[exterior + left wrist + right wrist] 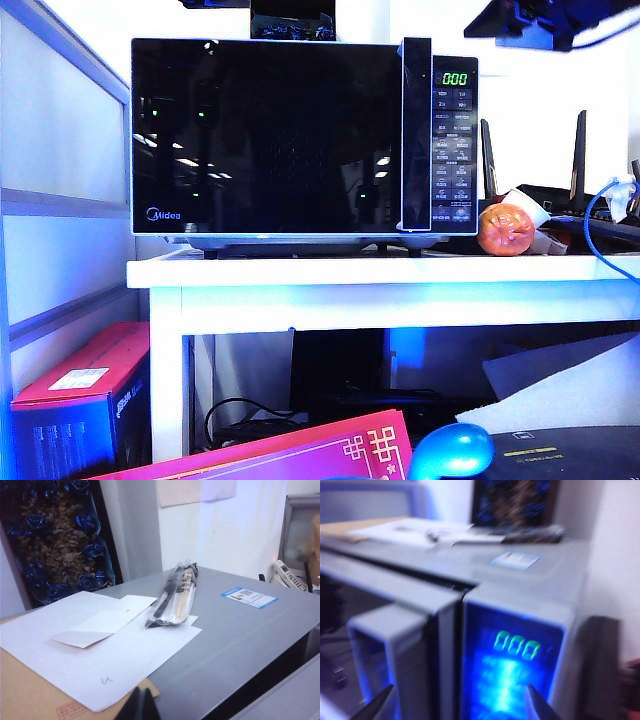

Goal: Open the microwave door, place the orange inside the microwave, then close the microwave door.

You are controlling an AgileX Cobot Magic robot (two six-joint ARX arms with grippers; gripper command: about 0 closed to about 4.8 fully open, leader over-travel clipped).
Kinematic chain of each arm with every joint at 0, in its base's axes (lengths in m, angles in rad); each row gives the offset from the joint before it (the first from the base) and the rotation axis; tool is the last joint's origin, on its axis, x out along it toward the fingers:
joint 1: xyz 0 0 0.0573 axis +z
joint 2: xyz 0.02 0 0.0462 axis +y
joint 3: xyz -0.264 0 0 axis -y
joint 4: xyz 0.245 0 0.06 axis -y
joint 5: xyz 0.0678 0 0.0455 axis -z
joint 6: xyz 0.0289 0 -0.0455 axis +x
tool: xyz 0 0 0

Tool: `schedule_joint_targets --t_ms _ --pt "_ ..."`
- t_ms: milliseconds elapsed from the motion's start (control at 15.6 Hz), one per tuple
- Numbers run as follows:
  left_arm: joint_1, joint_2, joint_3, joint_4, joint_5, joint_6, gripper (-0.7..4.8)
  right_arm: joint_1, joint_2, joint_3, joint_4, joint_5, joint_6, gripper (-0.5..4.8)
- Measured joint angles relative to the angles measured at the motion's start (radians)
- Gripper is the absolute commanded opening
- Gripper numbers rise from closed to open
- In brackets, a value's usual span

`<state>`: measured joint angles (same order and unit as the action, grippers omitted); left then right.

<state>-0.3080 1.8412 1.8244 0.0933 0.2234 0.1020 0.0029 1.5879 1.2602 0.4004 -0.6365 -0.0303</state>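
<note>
Now the handle (395, 650) is best straddled squarely by the spread right gripper (457, 705) before the microwave door (265, 135) is pulled; the left gripper (141, 706) is kept pressed together, empty, above the microwave (240, 630).

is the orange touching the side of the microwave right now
Touching. The exterior view shows no gap between the orange and the microwave, whose door is shut.
</note>
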Motion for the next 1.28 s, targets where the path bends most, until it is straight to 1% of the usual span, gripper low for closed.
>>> schedule_joint_targets --t_ms 128,257,385,514,771,835,963,1284 --pt "-0.001 0.000 0.000 0.000 0.000 -0.002 -0.05 0.004 0.024 0.000 0.010 -0.092 0.004 3.33" --pt "0.000 0.000 0.000 0.000 0.001 -0.002 -0.05 0.010 0.068 0.000 0.035 -0.143 0.008 3.33" --pt "-0.001 0.000 0.000 0.000 0.005 -0.006 -0.05 0.027 0.118 0.001 0.102 -0.147 0.040 3.33" --pt "0.000 0.000 0.000 0.000 0.005 -0.006 -0.05 0.031 0.157 0.035 0.126 -0.169 0.066 3.33" --pt "-0.001 0.000 0.000 0.000 0.005 -0.006 -0.05 0.058 0.216 0.122 0.126 -0.249 0.103 3.33" --pt "0.000 0.000 0.000 0.000 0.008 -0.009 -0.05 0.060 0.215 0.126 0.125 -0.254 0.105 3.33" --pt "-0.001 -0.001 0.004 0.002 0.022 -0.048 -0.05 0.066 0.216 0.126 0.112 -0.302 0.110 3.33" --pt "0.000 -0.002 0.005 0.002 0.035 -0.059 -0.05 0.066 0.216 0.126 0.108 -0.414 0.163 3.33"
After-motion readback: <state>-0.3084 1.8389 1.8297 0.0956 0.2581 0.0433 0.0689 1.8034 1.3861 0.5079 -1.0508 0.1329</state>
